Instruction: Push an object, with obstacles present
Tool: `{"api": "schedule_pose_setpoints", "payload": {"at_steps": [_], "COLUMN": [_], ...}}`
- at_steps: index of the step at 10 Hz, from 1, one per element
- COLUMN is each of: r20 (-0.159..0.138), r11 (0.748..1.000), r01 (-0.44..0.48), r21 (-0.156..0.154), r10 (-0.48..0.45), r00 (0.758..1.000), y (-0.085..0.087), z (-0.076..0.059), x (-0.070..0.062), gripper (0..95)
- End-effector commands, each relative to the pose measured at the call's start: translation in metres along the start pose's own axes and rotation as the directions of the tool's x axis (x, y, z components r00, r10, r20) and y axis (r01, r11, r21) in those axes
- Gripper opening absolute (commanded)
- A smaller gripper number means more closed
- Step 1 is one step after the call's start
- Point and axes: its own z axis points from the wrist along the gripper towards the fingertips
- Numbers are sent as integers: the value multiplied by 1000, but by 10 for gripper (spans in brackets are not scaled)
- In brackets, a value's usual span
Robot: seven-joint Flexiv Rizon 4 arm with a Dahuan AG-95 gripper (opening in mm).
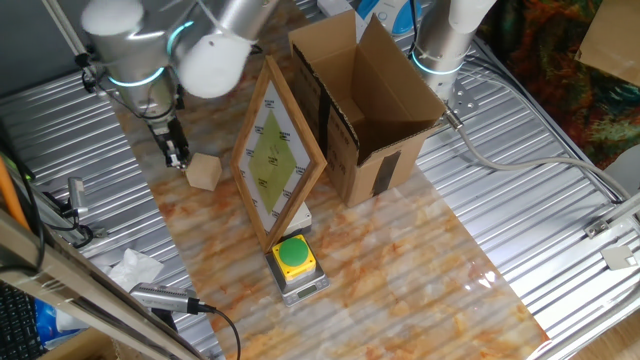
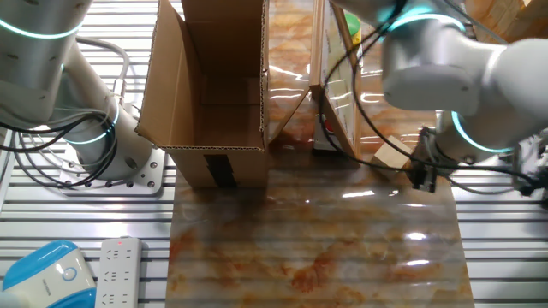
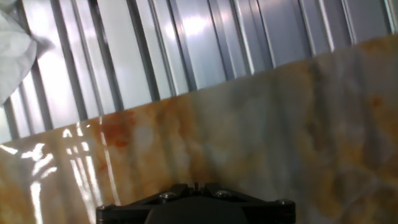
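Cardboard box (image 2: 210, 94): open-topped, black tape on near face, standing at far left of marbled mat (image 2: 317, 248).
Framed board (image 2: 330, 85): upright, edge-on, just right of box.
Wooden cube (image 2: 392, 160): partly visible, beside board.
Gripper (image 2: 421, 176): low over mat's right edge, near cube; fingers closed, empty.
Power strip (image 2: 118, 272): bottom left.

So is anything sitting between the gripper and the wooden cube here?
Nothing visible. The gripper is right beside the wooden cube, with only bare marbled mat around them. The framed board stands on the cube's far side, not between them.
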Motion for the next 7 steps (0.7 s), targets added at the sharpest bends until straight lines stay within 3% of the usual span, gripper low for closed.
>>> {"api": "schedule_pose_setpoints", "payload": {"at_steps": [1,4,7], "r20": [-29,-61,-85], "r11": [997,993,992], "r01": [59,102,114], "r21": [42,60,53], "r10": [-58,-98,-109], "r00": [998,993,990], "y": [-12,-22,-37], "z": [-4,-6,-14], "x": [-3,6,30], "gripper": [0,0,0]}}
